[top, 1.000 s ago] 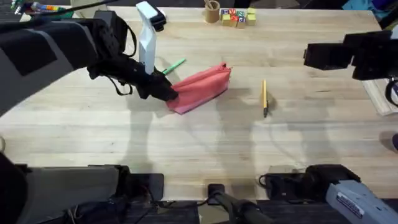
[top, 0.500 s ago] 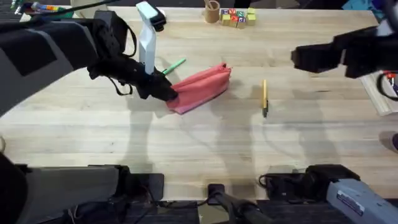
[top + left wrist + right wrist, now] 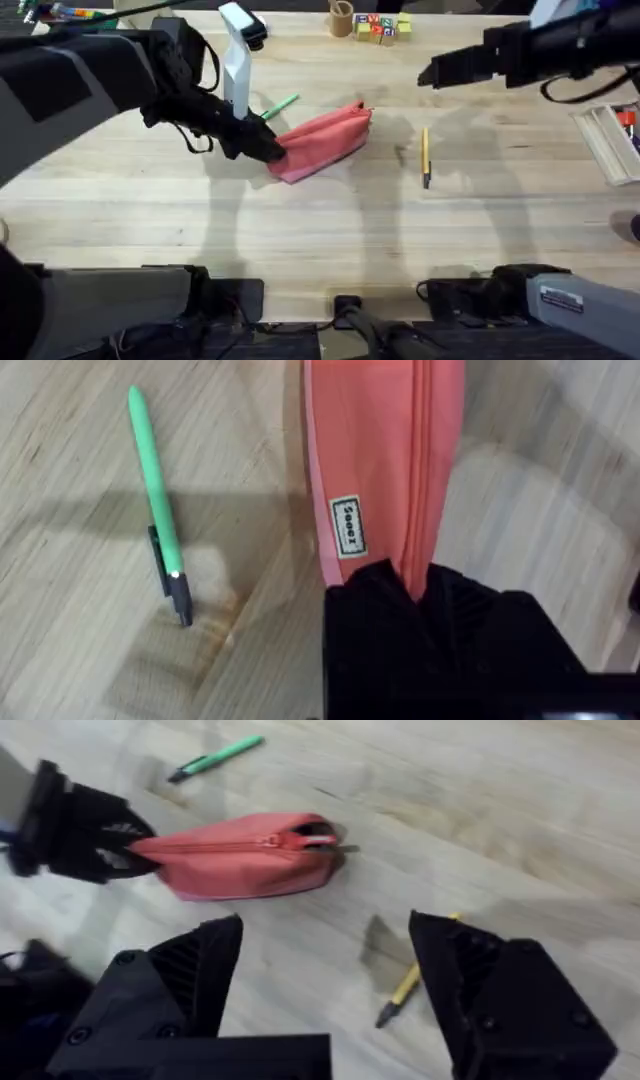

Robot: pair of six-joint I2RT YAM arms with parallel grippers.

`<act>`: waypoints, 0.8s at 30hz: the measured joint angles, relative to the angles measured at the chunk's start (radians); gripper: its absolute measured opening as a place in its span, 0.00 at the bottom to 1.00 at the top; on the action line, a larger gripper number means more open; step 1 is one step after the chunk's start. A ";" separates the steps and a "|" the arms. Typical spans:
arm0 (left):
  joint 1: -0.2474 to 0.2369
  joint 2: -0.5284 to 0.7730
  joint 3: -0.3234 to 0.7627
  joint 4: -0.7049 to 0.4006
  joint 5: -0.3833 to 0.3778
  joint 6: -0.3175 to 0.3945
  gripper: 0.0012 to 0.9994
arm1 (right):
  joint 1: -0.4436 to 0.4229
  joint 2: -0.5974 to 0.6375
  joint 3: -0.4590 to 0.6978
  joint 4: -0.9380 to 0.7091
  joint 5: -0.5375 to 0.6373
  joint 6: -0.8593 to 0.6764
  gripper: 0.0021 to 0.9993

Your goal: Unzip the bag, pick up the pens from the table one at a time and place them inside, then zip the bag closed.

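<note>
**Bracing the bag, reaching for the zipper pull**

I am clamping my left gripper (image 3: 268,150) on the near end of the bag (image 3: 325,140), its fingers (image 3: 400,620) pinching the fabric right at the zipper seam. The bag is lying on the table (image 3: 320,240), zipped to its far end as far as I can judge. My right gripper (image 3: 325,980) is hanging above the table to the right of the bag with fingers spread wide, grasping nothing. To do this well, I am aiming it at the zipper pull (image 3: 320,842) on the bag's far end, closing squarely on the tab, then drawing along the seam toward my left gripper. The green pen (image 3: 278,106) is lying just behind the bag; the yellow pen (image 3: 425,156) is lying well to its right.
</note>
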 joint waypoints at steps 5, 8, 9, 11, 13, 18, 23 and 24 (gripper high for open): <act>0.000 0.000 0.000 0.000 0.000 0.000 0.04 | 0.000 0.095 0.070 -0.064 -0.080 0.006 1.00; 0.000 0.000 0.000 0.000 0.000 0.000 0.04 | 0.000 0.165 0.122 -0.105 -0.128 0.007 1.00; 0.000 0.000 0.000 0.000 0.000 0.000 0.04 | 0.000 0.181 0.133 -0.114 -0.136 0.007 1.00; 0.000 0.000 0.000 0.000 0.000 0.000 0.04 | -0.002 0.209 0.156 -0.133 -0.153 0.007 1.00; 0.000 0.000 0.000 0.000 0.000 0.000 0.04 | -0.007 0.241 0.185 -0.162 -0.176 0.007 0.99; 0.000 0.000 0.000 0.000 0.000 0.000 0.04 | -0.017 0.326 0.248 -0.216 -0.220 0.007 1.00; 0.000 0.000 0.000 0.000 0.000 0.000 0.04 | -0.017 0.378 0.253 -0.207 -0.229 0.007 1.00; 0.000 0.000 0.000 0.000 0.000 0.000 0.04 | -0.017 0.382 0.253 -0.207 -0.228 0.007 1.00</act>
